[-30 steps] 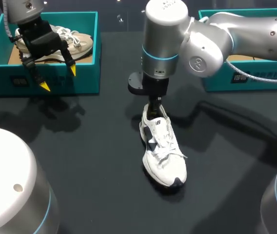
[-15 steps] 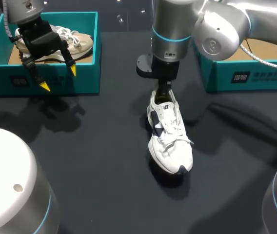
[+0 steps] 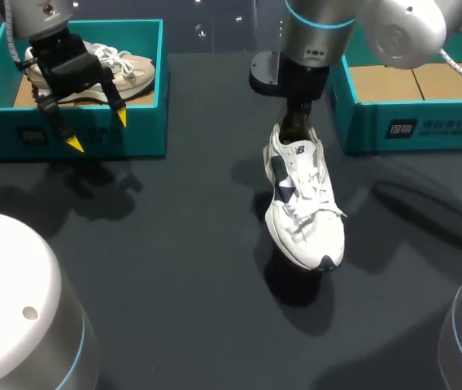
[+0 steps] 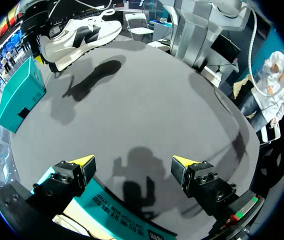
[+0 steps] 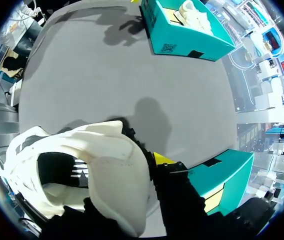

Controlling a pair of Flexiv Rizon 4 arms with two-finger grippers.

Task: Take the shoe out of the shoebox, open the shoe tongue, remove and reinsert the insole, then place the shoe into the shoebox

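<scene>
Looks part-way through at best: white shoe point(image 3: 304, 203) out of its box and hanging clear of the table point(image 3: 174, 268), shadow under it, just beside the right shoebox point(image 3: 414, 122) but not in it. Shows only bare cardboard in that box (so nothing put back yet). Cannot tell whether the tongue and insole steps are done, with the shoe's mouth hidden behind the right gripper point(image 3: 296, 130). Leaves, at the least, the final placing into the box.

Clamped at the heel by that gripper: one of its yellow-tipped fingers point(image 5: 162, 159) pressed against the outside of the heel in the right wrist view, the other probably down inside the collar, out of sight. Bears the shoe's whole weight, so counts as closed on it.

Hangs heel-high, toe lower and pointing toward the near side of the table. White upper, dark navy side panel, dark patch at the toe, laces loose and splayed outward.

Off at the far side, left gripper point(image 3: 98, 130) hovering before the left shoebox point(image 3: 146, 130), spread wide, with nothing between its tips.
</scene>
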